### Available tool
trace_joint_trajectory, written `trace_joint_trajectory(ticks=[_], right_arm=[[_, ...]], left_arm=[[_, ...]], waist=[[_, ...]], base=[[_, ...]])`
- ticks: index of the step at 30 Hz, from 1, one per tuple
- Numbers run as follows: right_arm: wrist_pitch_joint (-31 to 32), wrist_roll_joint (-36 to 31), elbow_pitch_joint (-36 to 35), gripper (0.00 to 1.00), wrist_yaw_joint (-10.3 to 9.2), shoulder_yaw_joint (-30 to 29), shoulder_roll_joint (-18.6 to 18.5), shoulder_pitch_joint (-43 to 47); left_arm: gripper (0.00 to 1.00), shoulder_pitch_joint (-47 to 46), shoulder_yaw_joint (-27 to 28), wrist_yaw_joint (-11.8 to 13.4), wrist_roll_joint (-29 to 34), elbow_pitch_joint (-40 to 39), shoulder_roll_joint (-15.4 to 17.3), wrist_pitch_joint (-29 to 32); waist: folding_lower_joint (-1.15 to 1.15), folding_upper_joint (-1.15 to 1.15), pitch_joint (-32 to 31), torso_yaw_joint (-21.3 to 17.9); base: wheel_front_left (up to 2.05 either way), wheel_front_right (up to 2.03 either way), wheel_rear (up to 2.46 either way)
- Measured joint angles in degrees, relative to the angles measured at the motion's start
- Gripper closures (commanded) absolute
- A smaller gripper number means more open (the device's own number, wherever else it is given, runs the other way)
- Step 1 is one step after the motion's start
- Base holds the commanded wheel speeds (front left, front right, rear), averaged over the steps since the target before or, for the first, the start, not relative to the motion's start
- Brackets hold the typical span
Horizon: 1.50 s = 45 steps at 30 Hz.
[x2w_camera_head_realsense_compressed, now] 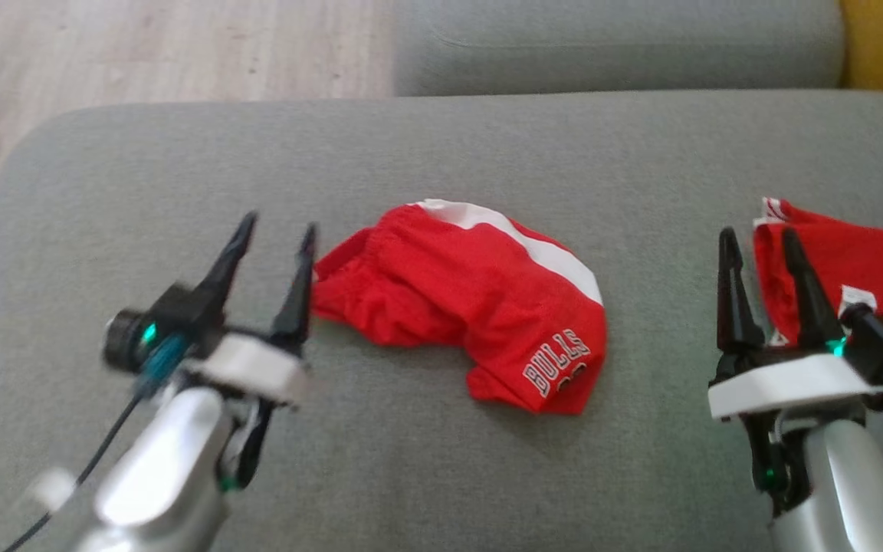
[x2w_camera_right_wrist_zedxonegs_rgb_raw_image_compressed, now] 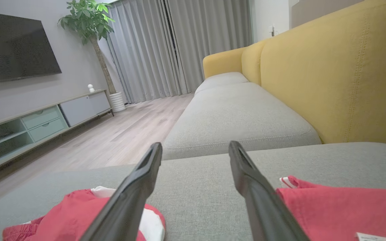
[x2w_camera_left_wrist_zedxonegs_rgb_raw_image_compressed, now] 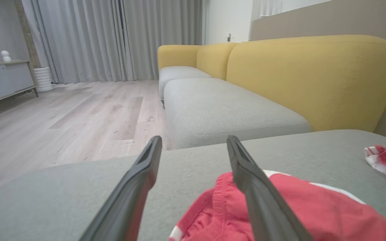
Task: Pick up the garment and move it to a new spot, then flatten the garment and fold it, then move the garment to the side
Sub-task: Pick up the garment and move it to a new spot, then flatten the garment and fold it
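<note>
Fingers (x2w_camera_head_realsense_compressed: 300, 284) best set low on two far-apart edges of the red shorts (x2w_camera_head_realsense_compressed: 472, 299), bunched up mid-frame on the grey cushion (x2w_camera_head_realsense_compressed: 411, 153). Probably flattening time, so pull gently sideways. Left gripper (x2w_camera_head_realsense_compressed: 280, 224), lower left: spread wide, holding nothing, tip right beside the cloth. Right gripper (x2w_camera_head_realsense_compressed: 757, 234), lower right: wide open too, empty.

Shorts (x2w_camera_head_realsense_compressed: 472, 299) lie on cushion (x2w_camera_head_realsense_compressed: 411, 146), second garment (x2w_camera_head_realsense_compressed: 863, 261) to their right.

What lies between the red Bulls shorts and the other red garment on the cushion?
Between the shorts and the other garment only bare grey cushion lies, with the open right tool at that garment's edge; the head view shows it.
</note>
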Motion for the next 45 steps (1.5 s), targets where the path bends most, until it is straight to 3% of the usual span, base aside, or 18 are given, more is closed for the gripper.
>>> trace_joint_trajectory(ticks=[3, 7, 14, 21, 24, 33, 45], right_arm=[[0.03, 0.00, 0.23, 0.00, 0.00, -0.03, 0.01, 1.46], [0.03, 0.00, 0.58, 0.00, 0.00, -0.19, 0.02, 2.43], [0.04, -0.09, 1.21, 0.00, 0.00, -1.01, 0.05, 2.95], [5.34, -3.00, 2.55, 0.00, 0.00, 2.78, 0.01, -1.64], [9.11, -3.09, 5.36, 0.00, 0.00, 5.67, -0.11, -6.82], [20.63, 1.79, 19.84, 0.00, 0.00, 11.06, -5.72, -17.90], [21.89, 5.55, 32.49, 0.00, 0.00, 18.02, -9.68, -25.34]], left_arm=[[0.00, 5.41, 1.92, -1.00, 0.01, -4.90, 3.35, -1.78], [0.00, 9.88, 3.79, -0.48, 0.51, -9.01, 3.98, -2.11], [0.00, 15.14, 7.89, 0.49, 1.96, -15.62, 1.58, -2.26], [0.00, 15.07, 8.78, -1.12, 4.04, -15.68, -0.83, -2.27], [0.00, 14.96, 8.83, -2.54, 4.44, -14.59, -2.12, -2.26], [0.00, 12.81, 10.39, -6.06, 6.71, -12.54, -6.50, -2.27], [0.00, 12.71, 13.04, -8.68, 9.69, -10.50, -9.75, -2.27]], waist=[[0.00, 0.00, -0.90, 1.80], [0.00, 0.00, -1.20, 3.09], [0.00, 0.00, -0.45, 5.64], [0.01, 0.00, 2.33, 7.72], [0.01, 0.00, 3.82, 8.79], [0.01, 0.00, 7.20, 13.80], [0.01, 0.00, 9.82, 17.93]], base=[[0.00, 0.00, 0.00], [0.00, 0.00, 0.00], [0.00, 0.00, 0.00], [0.00, 0.00, 0.00], [0.00, 0.00, 0.00], [0.00, 0.00, 0.00], [0.00, 0.00, 0.00]])
